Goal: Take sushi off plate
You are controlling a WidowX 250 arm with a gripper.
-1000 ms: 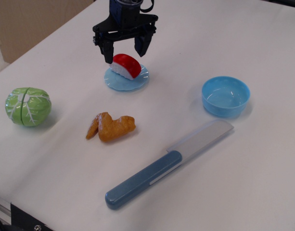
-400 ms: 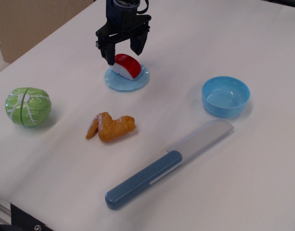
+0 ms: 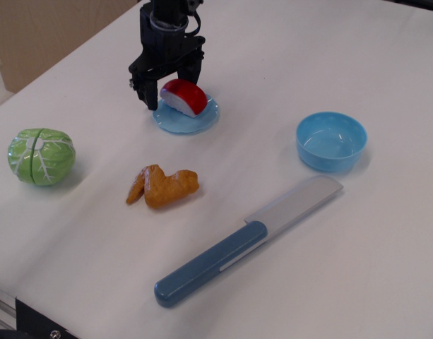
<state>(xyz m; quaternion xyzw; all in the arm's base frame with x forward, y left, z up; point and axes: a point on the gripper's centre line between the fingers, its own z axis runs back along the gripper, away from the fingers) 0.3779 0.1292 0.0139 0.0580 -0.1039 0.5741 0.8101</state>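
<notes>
Tool [image 3: 168, 86] is low over the far-left edge of the plate [image 3: 205, 121], jaws spread fairly wide, nothing held. Left finger [image 3: 141, 90] hangs just outside the plate rim. The right finger sits behind the red top of the sushi [image 3: 183, 97]; can't tell whether it's touching.

Key relation: the sushi lies just to the tool's right and slightly toward the camera, so it isn't centred between the fingers, more under/in front of the right one. Its long axis runs diagonally, from upper-left down to lower-right in view, white rice base showing at the left end. It's on the plate, on the half nearest the tool. My read: the tool needs a small shift right/forward to straddle it across the short axis before closing; closing as-is risks pinching one end or nudging it along the plate.

Only one arm, so no choice of side.

Counts on the desk [image 3: 386, 268]:
- sushi: 1
- plate: 1
- blue bowl [image 3: 330, 141]: 1, well to the tool's right, empty
- fried wing toy [image 3: 163, 186]: 1, toward the camera from the tool
- cabbage toy [image 3: 41, 156]: 1, to the tool's left and nearer the camera
- toy knife [image 3: 248, 240]: 1, blue handle, far from the tool, nearest the camera

Nothing else near the plate to obstruct.
</notes>
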